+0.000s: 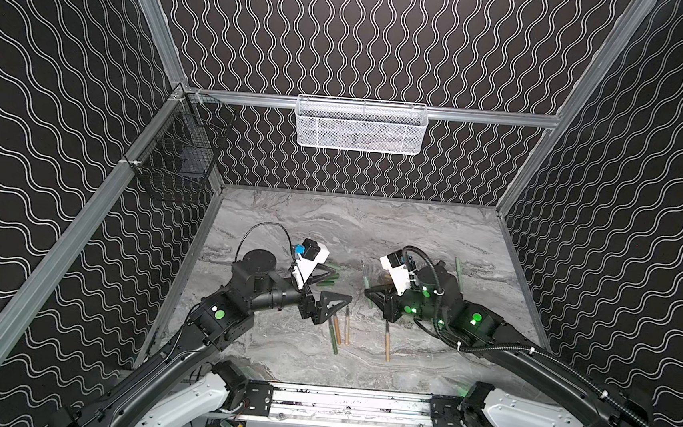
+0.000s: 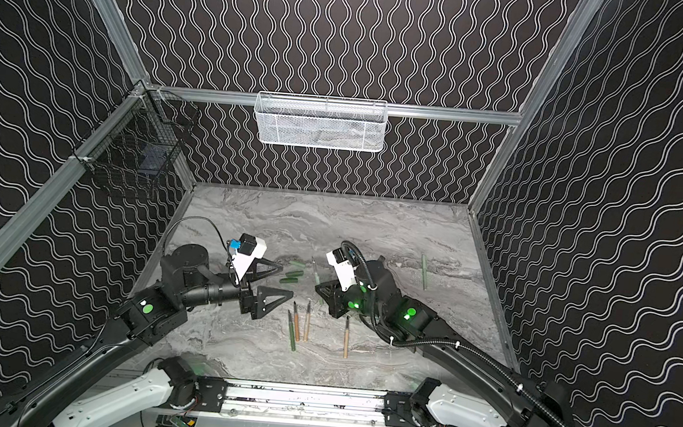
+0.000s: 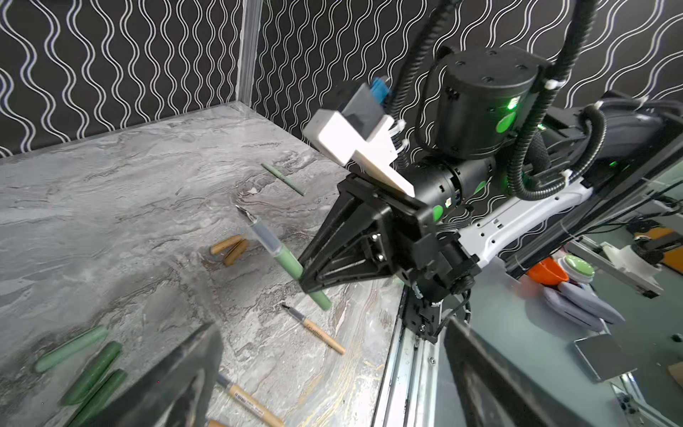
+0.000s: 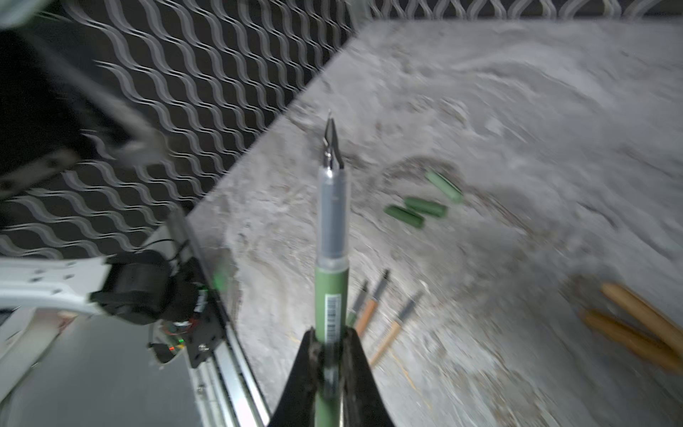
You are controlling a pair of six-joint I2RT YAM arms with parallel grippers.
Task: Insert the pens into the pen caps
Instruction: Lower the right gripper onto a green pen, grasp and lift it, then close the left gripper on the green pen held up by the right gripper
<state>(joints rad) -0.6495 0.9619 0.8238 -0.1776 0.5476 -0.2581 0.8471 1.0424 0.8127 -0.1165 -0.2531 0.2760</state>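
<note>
As far as shows, only one pen is capped so far. The right pincer (image 4: 330, 336) clamps a pale green pen (image 4: 331, 229) aloft. The left pincer (image 1: 344, 283) gapes empty beside the green caps (image 4: 425, 207). Other pens (image 1: 341, 327) lie near-centre on the desk (image 1: 330, 230).

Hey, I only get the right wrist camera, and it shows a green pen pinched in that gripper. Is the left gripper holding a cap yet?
Observer: No, the left gripper is open and empty, near the three green caps.
Operator: Any pen I can't see?
Observer: One pale green pen lies alone near the table right edge.
Operator: Where is mine gripped?
Observer: Toward its back end; the held pen pokes out behind the right gripper.
</note>
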